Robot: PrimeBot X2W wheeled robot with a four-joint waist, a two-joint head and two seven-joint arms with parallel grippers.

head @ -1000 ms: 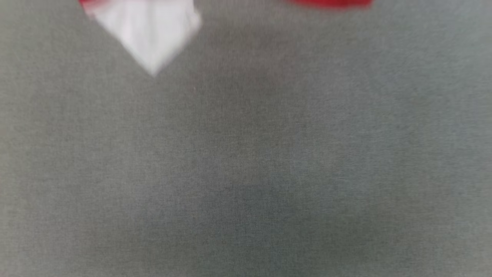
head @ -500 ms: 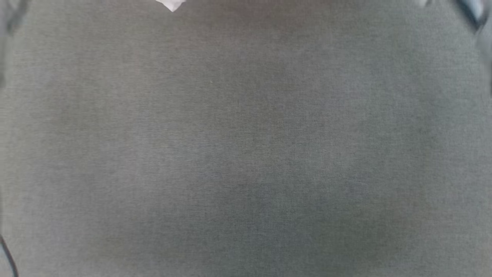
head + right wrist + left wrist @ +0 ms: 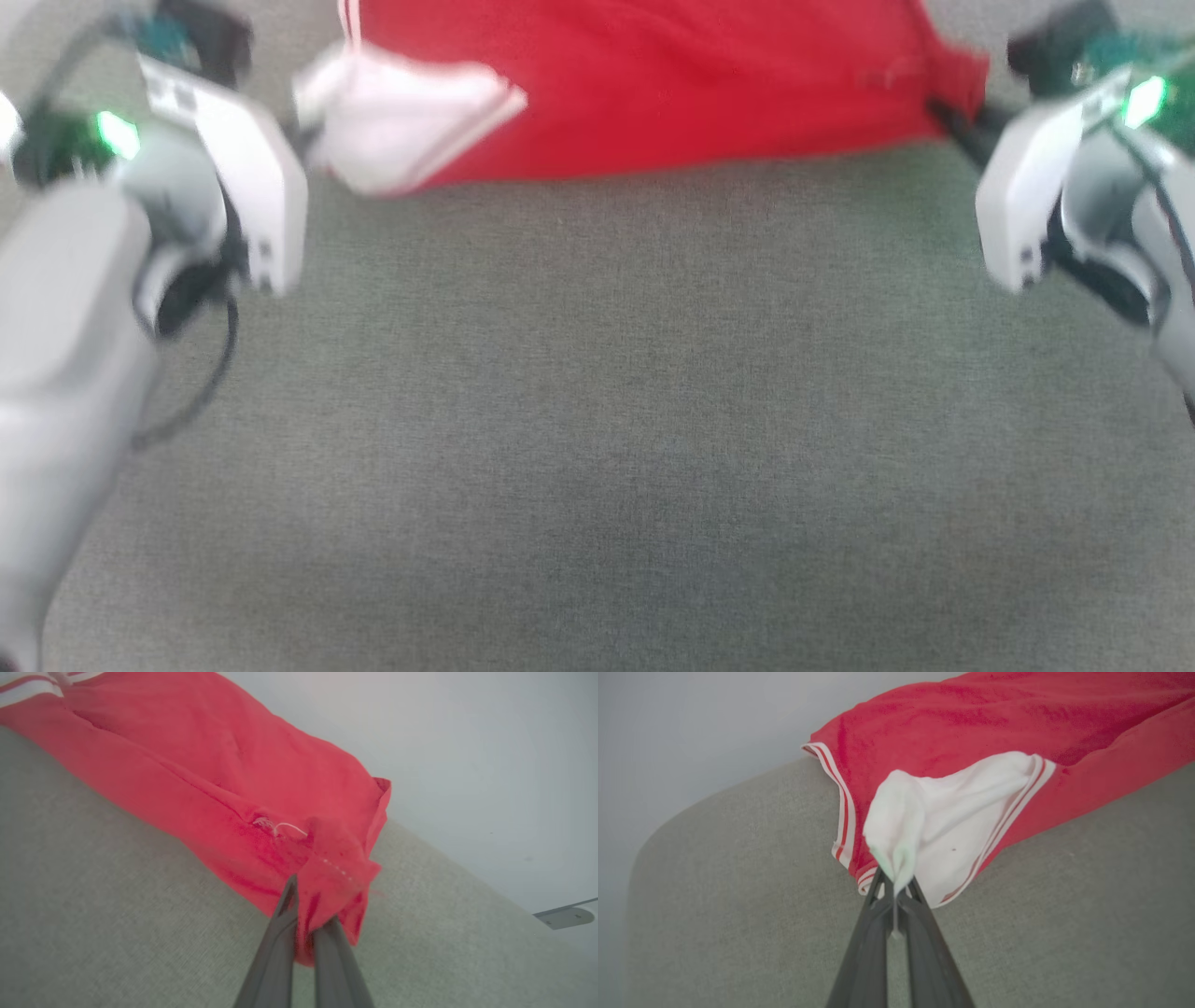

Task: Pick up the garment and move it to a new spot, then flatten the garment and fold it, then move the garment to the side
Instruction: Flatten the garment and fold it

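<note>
As it was lowered at twelve o'clock over the grey fabric surface (image 3: pixel 597 420), the red jersey (image 3: pixel 691 84) with its striped white sleeve was clamped by the left gripper (image 3: pixel 895 886) at ten and the right gripper (image 3: pixel 306 912) at two.

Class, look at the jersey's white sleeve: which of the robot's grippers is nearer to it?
Left. The left gripper is shut on the white sleeve itself. The right gripper pinches a red corner at the opposite end of the garment, away from the sleeve.

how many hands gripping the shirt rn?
2. The left hand pinches the white sleeve of the shirt; the right hand pinches a red corner at the other end.
</note>
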